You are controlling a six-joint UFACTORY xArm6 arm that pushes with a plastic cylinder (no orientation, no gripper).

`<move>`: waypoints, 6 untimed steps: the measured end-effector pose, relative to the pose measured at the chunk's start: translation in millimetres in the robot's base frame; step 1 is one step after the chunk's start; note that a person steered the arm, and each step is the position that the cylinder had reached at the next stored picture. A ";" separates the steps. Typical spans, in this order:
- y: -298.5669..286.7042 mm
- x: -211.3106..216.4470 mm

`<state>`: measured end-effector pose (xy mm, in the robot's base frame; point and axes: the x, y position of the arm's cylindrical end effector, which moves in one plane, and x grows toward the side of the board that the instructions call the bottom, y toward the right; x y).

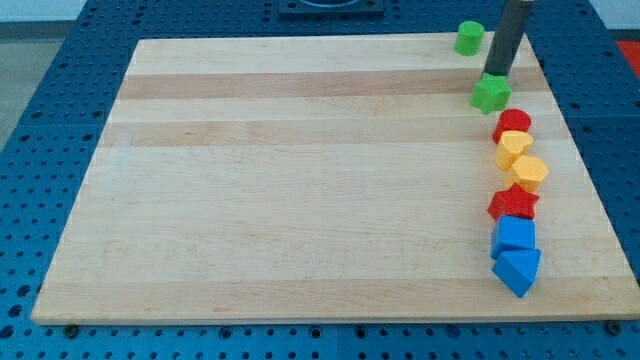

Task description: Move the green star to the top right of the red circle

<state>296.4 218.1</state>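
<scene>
The green star (490, 95) lies near the board's right edge, toward the view's top. The red circle (512, 125) sits just below and slightly right of it, almost touching. My tip (494, 74) stands right at the star's upper edge, touching or nearly touching it. The rod rises from there toward the view's top.
A green cylinder (469, 38) stands at the board's top edge, left of the rod. Below the red circle runs a column: two yellow blocks (514, 148) (528, 172), a red star (513, 204), a blue cube (515, 235), a blue triangle (517, 269). The board's right edge (580, 160) is close.
</scene>
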 end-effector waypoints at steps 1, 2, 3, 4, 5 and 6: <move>-32.3 -24.2; -58.0 -32.2; -65.6 -15.4; -54.6 -0.4; -20.7 5.8; 6.2 19.8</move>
<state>316.2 224.3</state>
